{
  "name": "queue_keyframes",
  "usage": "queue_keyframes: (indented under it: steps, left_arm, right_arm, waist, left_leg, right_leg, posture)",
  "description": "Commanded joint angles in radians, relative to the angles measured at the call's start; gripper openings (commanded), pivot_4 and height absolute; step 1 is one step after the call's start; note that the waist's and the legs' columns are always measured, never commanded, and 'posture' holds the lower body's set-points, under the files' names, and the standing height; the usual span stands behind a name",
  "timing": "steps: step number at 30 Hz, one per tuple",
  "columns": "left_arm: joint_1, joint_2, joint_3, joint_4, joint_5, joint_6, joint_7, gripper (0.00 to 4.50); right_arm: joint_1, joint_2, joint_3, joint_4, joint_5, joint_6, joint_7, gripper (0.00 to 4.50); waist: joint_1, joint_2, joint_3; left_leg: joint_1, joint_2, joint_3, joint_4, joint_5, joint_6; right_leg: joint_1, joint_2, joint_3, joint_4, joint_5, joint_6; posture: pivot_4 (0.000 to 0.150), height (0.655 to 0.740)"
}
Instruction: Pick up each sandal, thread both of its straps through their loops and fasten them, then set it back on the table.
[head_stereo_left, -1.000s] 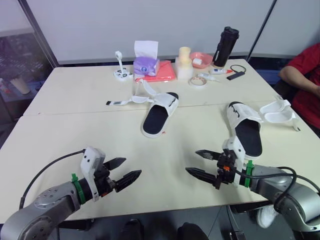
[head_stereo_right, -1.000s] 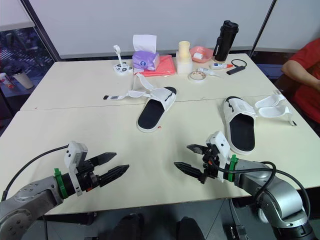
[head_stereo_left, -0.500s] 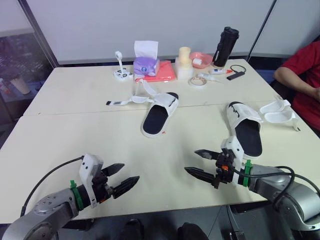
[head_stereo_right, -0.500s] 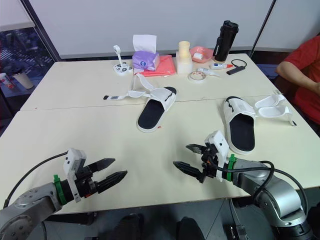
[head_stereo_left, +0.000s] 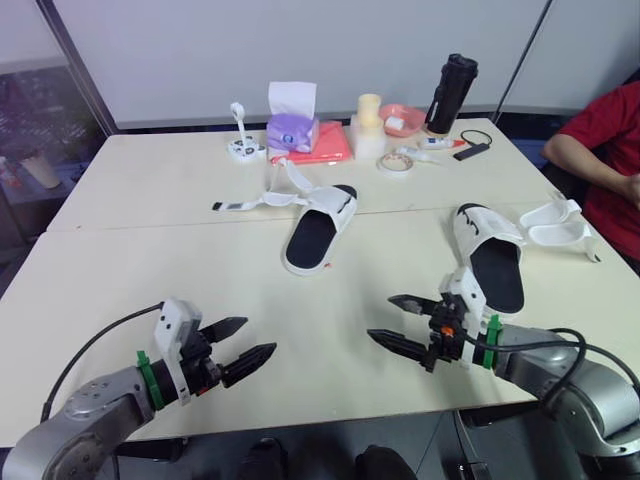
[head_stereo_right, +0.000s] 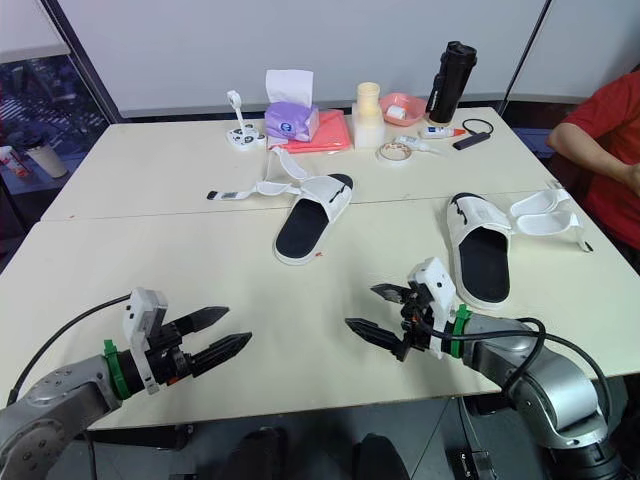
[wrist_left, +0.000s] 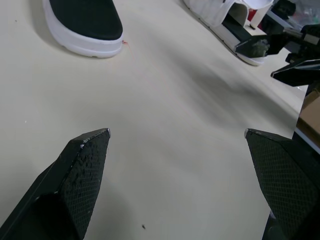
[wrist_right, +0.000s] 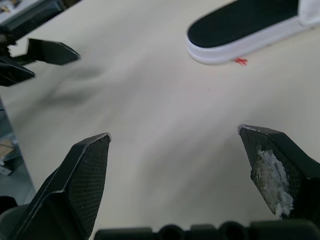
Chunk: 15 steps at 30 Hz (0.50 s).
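Firstly, at the left and low over the near edge of the pale cream table (head_stereo_left: 150, 260): left gripper (head_stereo_left: 258, 336), its two black fingers spread apart with nothing between them, pointing toward the middle. Further back, near the table's centre: white slide sandal with black footbed (head_stereo_left: 318, 232), lying flat on its sole, both white straps (head_stereo_left: 262, 200) unfastened and stretched out on the tabletop to its left. Behind it, along the far edge: purple tissue box (head_stereo_left: 292, 131), coral-red flat folder (head_stereo_left: 325, 148), cream cylindrical container (head_stereo_left: 369, 122), tall black bottle (head_stereo_left: 452, 92). To the right of the near centre: right gripper (head_stereo_left: 380, 317), also spread wide and empty, hovering just over the table, tips facing the left gripper but well apart from it. Just beyond the right wrist: second white sandal with black footbed (head_stereo_left: 492, 262), flat on the table, its loose white straps (head_stereo_left: 562, 222) lying open to its right. At the far right edge: person in a red sleeve (head_stereo_left: 612, 125).
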Motion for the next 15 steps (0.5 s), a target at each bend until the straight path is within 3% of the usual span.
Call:
queue_keyframes:
  steps: [1, 6, 9, 15]
  left_arm:
    - [-0.082, 0.040, 0.043, 0.020, -0.058, 0.038, -0.015, 4.50]
    - [-0.312, 0.231, 0.073, 0.067, -0.223, 0.185, -0.150, 4.50]
    - [-0.399, 0.316, 0.043, 0.071, -0.255, 0.230, -0.231, 4.50]
    - [-0.512, 0.348, 0.014, 0.075, -0.262, 0.250, -0.264, 4.50]
  right_arm:
    - [-0.036, 0.010, -0.077, 0.019, -0.128, -0.139, -0.089, 4.43]
    - [-0.075, -0.151, -0.077, 0.149, -0.483, -0.418, -0.157, 4.43]
    - [-0.103, -0.236, -0.019, 0.267, -0.682, -0.561, -0.210, 4.43]
    - [-0.213, -0.322, 0.114, 0.534, -1.008, -0.757, -0.333, 4.43]
  waist:
    - [0.000, 0.000, 0.000]
    - [0.001, 0.000, 0.000]
    - [-0.005, 0.000, 0.000]
    - [-0.011, 0.000, 0.000]
  left_leg:
    - [0.000, 0.000, 0.000, 0.000, 0.000, 0.000]
    - [-0.001, -0.001, 0.000, 0.004, 0.000, 0.000]
    - [0.000, 0.000, 0.002, 0.004, 0.000, 0.000]
    - [0.005, 0.000, 0.011, -0.001, 0.000, 0.000]
  right_leg:
    - [0.000, 0.000, 0.000, 0.001, 0.000, 0.000]
    - [-0.001, 0.000, 0.000, 0.005, 0.000, 0.000]
    - [-0.002, 0.000, 0.001, 0.004, -0.001, 0.001]
    - [-0.004, 0.000, 0.011, 0.007, -0.002, 0.001]
  posture:
    - [0.150, 0.7400]
    - [0.150, 0.7400]
    - [0.150, 0.7400]
    - [0.150, 0.7400]
